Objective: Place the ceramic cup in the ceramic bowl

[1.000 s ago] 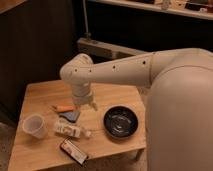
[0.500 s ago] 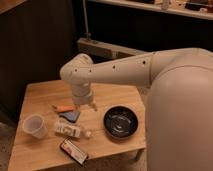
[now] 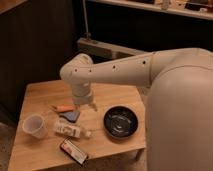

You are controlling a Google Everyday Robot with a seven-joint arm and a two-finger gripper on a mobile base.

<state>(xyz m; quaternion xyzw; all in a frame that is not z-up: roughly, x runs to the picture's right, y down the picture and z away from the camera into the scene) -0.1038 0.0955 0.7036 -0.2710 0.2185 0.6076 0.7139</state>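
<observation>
Roughly between ceramic cup (image 3: pixel 34 125) and ceramic bowl (image 3: pixel 120 122); claw (image 3: pixel 85 105), jaws apart

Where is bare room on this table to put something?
Bare: the wooden table's far left corner, behind the pale tapered cup; also between the dark flat packet and the glossy black bowl. Crowded: under the gripper, mid-table, around the lying white bottle.

Smooth cream arm (image 3: pixel 115 70), tool (image 3: pixel 88 104) above table (image 3: pixel 44 93)
</observation>
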